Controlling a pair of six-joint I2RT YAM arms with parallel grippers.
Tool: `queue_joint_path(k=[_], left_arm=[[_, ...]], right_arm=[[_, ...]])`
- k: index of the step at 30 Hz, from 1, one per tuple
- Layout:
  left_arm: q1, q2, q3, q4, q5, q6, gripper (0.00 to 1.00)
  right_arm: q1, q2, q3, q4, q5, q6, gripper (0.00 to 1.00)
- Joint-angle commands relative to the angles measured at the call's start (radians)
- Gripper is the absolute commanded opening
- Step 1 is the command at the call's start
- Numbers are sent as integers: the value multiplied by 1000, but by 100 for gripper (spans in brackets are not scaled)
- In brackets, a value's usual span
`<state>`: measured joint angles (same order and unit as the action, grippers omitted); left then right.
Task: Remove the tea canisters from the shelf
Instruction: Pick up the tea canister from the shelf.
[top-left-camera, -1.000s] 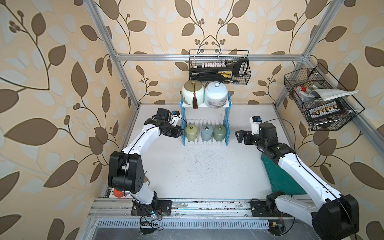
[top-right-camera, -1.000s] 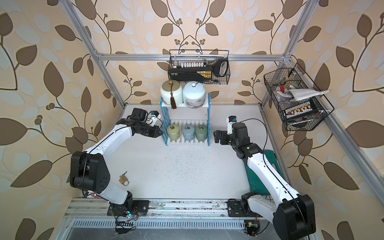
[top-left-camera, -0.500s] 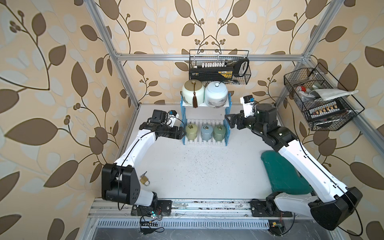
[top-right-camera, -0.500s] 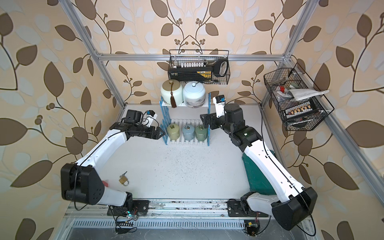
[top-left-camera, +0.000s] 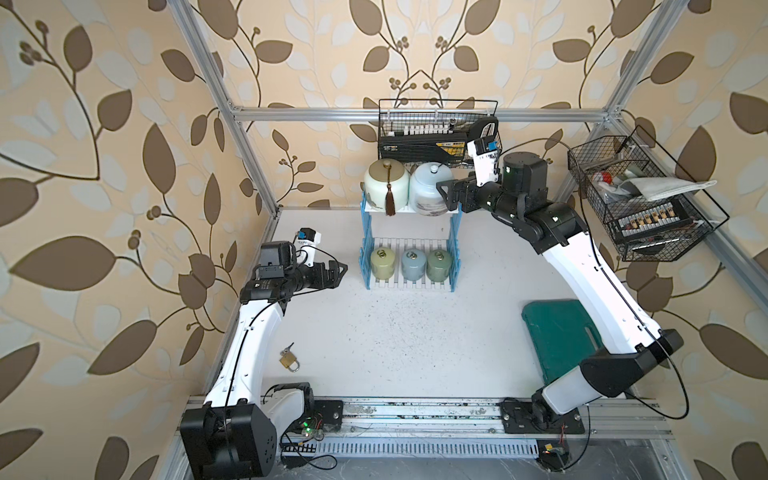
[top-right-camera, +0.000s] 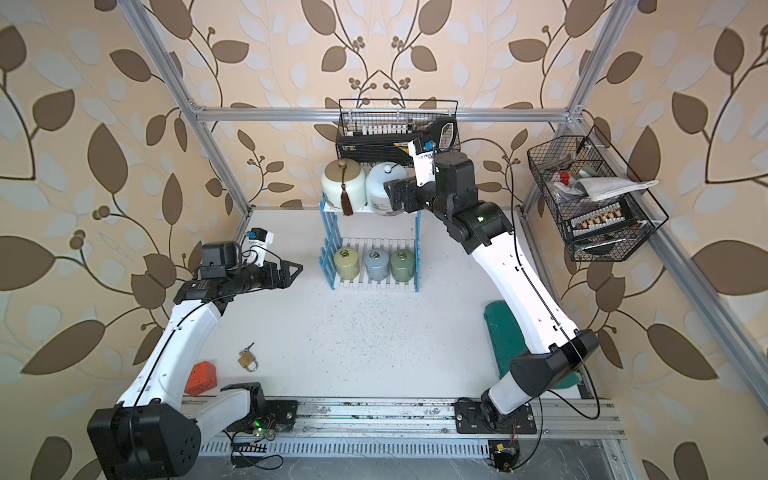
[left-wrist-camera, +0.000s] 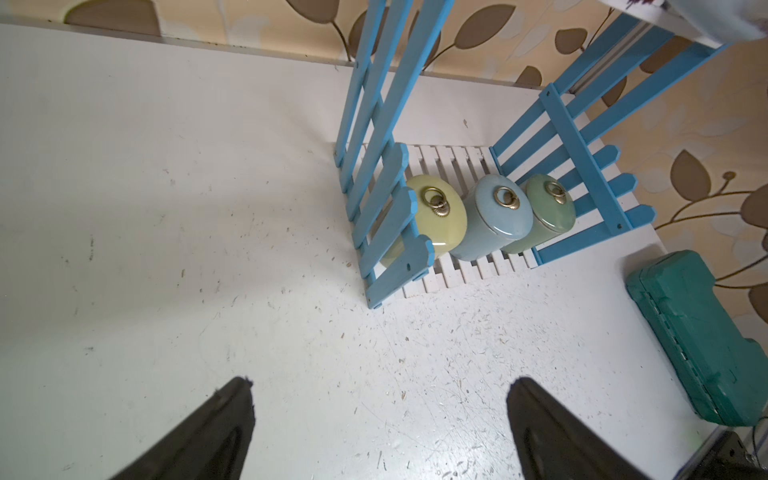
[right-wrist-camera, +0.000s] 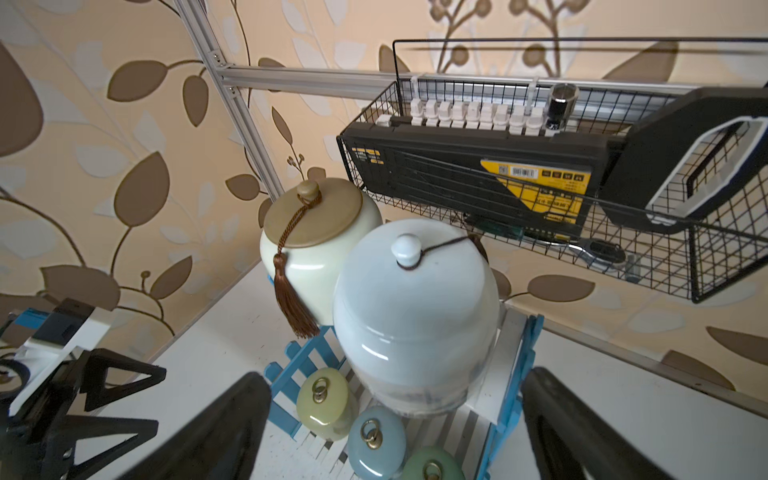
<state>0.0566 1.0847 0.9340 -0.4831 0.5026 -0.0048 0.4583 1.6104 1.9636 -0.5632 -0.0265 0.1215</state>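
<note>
Right fingers (right-wrist-camera: 224, 424), just raised, spread just beside the large pale-blue ceramic jar (top-left-camera: 426, 189) atop the blue picket-fence shelf (top-left-camera: 455, 249); first removal looks near. Left fingers (left-wrist-camera: 216, 424), newly parted, empty

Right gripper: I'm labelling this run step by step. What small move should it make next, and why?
Probably ease the right gripper forward around the big blue jar. Its jaws are open, and in the right wrist view the jar stands between them but a little ahead, on the top tier of the shelf. Closing now might catch only its near side.
</note>
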Motion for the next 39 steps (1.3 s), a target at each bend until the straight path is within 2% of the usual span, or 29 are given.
queue_joint_path(k=[1,7,15,19,26,30,39], left_arm=[[23,-33,-6,45,41,13,99],[70,-52,-23,65,56,5,99],[84,-46,-26,73,72,-13,99],[87,-45,-14,55,65,-9,99],[87,-40,-14,54,74,-13,99],[87,-35,-31,80,79,-21,98],[88,-47,-27,64,80,-11,98]], right_arm=[[6,64,111,-52,-4,-25,96],[7,218,326,-102,-59,-56,91],[6,383,521,-134,-70,-66,77],[7,433,559,-129,-69,-71,68],[6,491,580,-135,-53,-75,64],[7,508,584,-141,-45,-70,53],[7,511,575,-162,-24,-89,11]])
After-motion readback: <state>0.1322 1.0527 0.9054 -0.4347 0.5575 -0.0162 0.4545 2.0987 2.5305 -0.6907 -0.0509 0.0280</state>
